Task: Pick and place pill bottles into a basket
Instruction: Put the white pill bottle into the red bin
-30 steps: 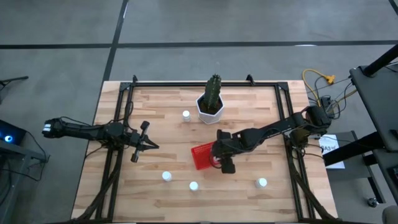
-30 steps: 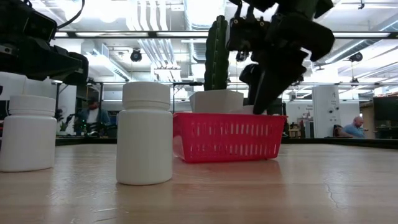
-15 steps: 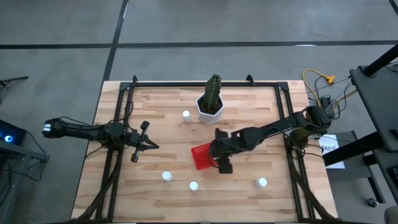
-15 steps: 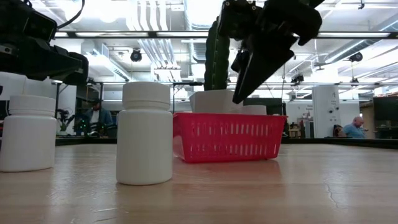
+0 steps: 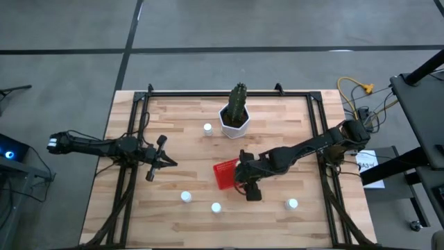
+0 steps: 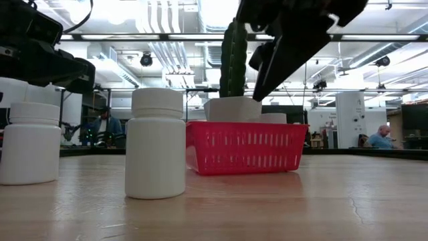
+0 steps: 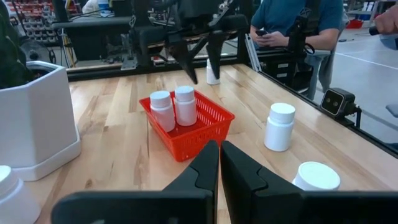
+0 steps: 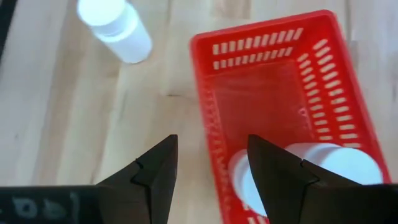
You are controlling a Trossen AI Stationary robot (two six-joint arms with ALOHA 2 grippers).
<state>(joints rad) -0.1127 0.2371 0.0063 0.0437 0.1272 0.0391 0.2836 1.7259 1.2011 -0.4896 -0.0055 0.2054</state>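
The right pincer (image 5: 251, 191) hangs empty with its jaws partly open just over the near rim of the red basket (image 5: 223, 173), which sits mid-desk with two bottles (image 7: 176, 107) standing in it. Four more bottles wait on the desk (image 5: 277, 125): three (image 5: 216, 207) along the near edge and one (image 5: 207, 128) beside the cactus pot (image 5: 234, 119) toward the far edge, while the left pincer (image 5: 164, 162) rests shut near the left side. A low swing could clip the basket rim and shift it or topple its bottles; open desk lies toward the near edge.
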